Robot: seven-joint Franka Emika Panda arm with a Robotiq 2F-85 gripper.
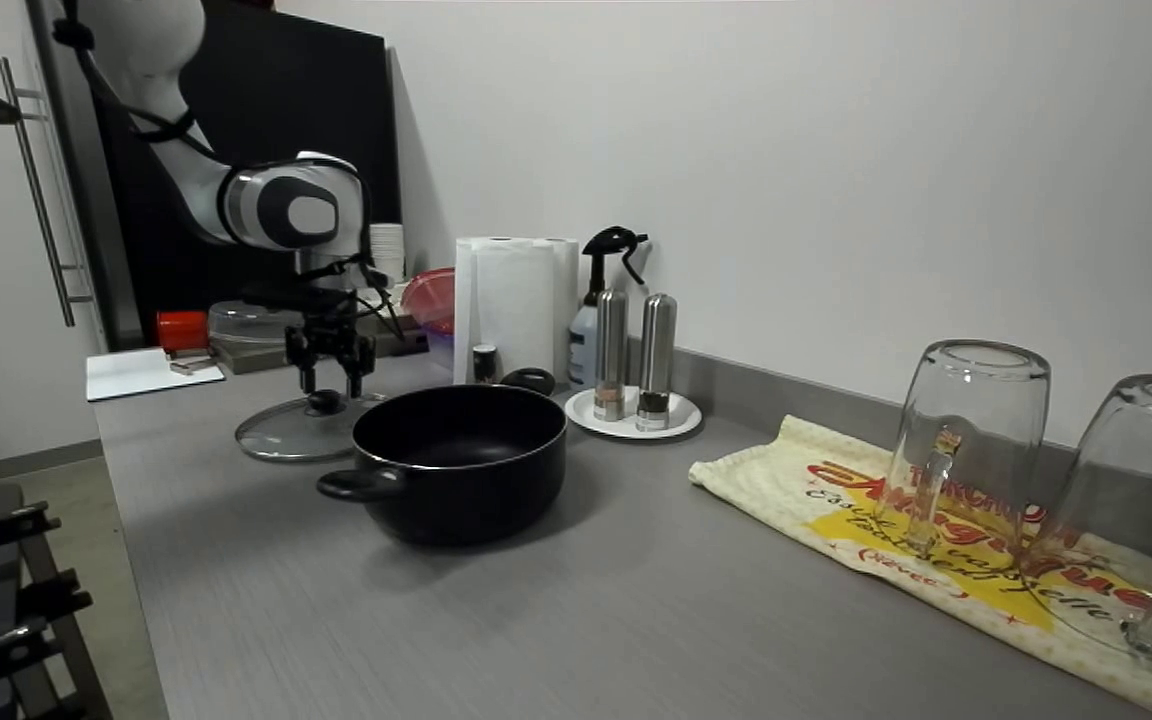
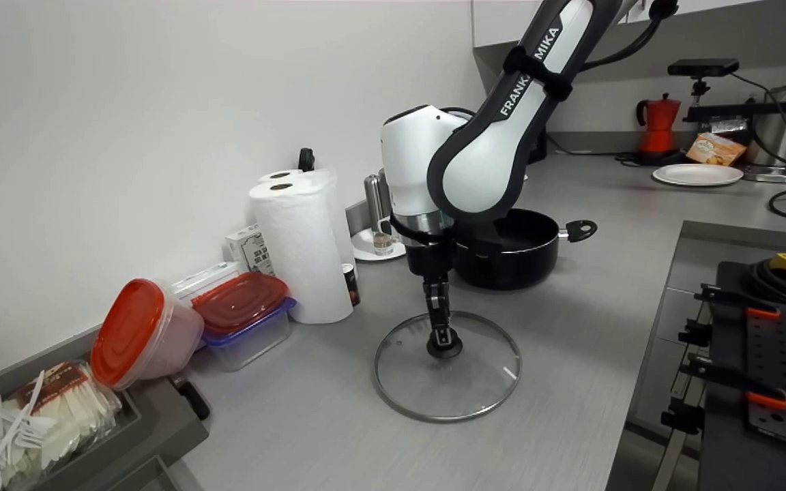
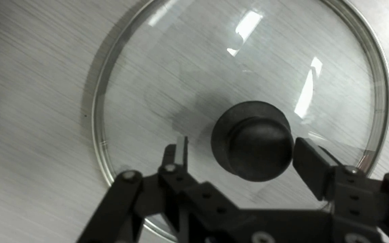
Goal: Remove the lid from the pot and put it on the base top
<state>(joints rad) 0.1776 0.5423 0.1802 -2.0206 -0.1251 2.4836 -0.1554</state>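
On the grey counter [image 1: 576,620]: glass lid [image 2: 451,383] lying near the black pot [image 1: 466,512], gripper [image 1: 331,385] astride the lid knob [image 3: 260,148]

Lid flat, its round black knob uppermost. In an exterior view, taking the lid as dial centre, the pot sits at about one o'clock, bare counter between the two. Pot upright and uncovered, dark inside; side handles [image 1: 361,485] show in an exterior view between eight and nine o'clock and just past one.

Gripper points down at the end of the Franka arm [image 2: 475,177]. Wrist view: fingers [image 3: 316,168] parted wider than the knob, nothing in their hold. Nine-o'clock finger stands well off the knob; the finger between three and four lies just beside it. Whether it touches, cannot tell.

Pot as dial centre in an exterior view: paper towel rolls [image 1: 506,310] between twelve and one; spray bottle [image 1: 584,345] between one and two; white plate [image 1: 684,412] between two and three, two steel mills [image 1: 611,350] upright on it. Lettered cloth [image 1: 786,470] past three, well apart from the pot, two clear glass mugs [image 1: 971,430] on it.

Lid as dial centre in an exterior view: red-lidded tubs [image 2: 147,334] near nine, the farther one tilted; white plastic cutlery [image 2: 35,426] a little below nine; red moka pot [image 2: 659,126] between one and two, well apart.
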